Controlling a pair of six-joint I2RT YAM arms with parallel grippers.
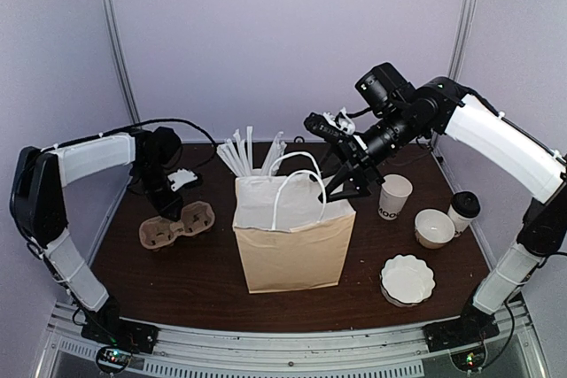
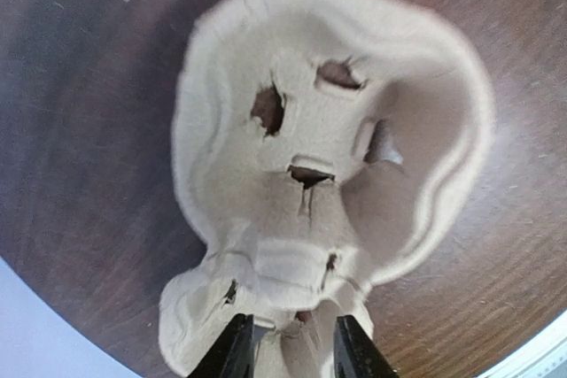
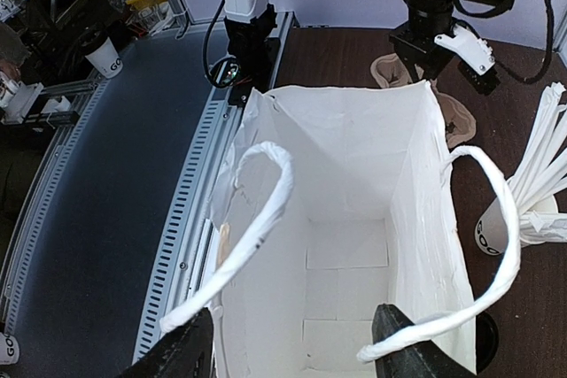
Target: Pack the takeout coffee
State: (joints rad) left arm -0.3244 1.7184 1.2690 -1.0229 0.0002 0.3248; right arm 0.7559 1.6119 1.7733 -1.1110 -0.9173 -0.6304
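The takeout coffee (image 1: 462, 210), a white cup with a black lid, stands at the table's right edge. My right gripper (image 1: 348, 185) hangs open and empty over the right rim of the upright brown paper bag (image 1: 288, 241). The right wrist view looks down into the bag's empty white inside (image 3: 354, 245), with the gripper (image 3: 292, 351) wide open above it and the handles between the fingers. My left gripper (image 1: 173, 210) is above a pulp cup carrier (image 1: 177, 226). In the left wrist view its fingers (image 2: 232, 353) are part open over the carrier.
A lidless white cup (image 1: 394, 196), a white bowl (image 1: 434, 227) and a stack of white plates (image 1: 407, 279) stand right of the bag. A cup of white straws (image 1: 248, 152) stands behind it. The frame rail (image 1: 292, 351) runs along the near edge.
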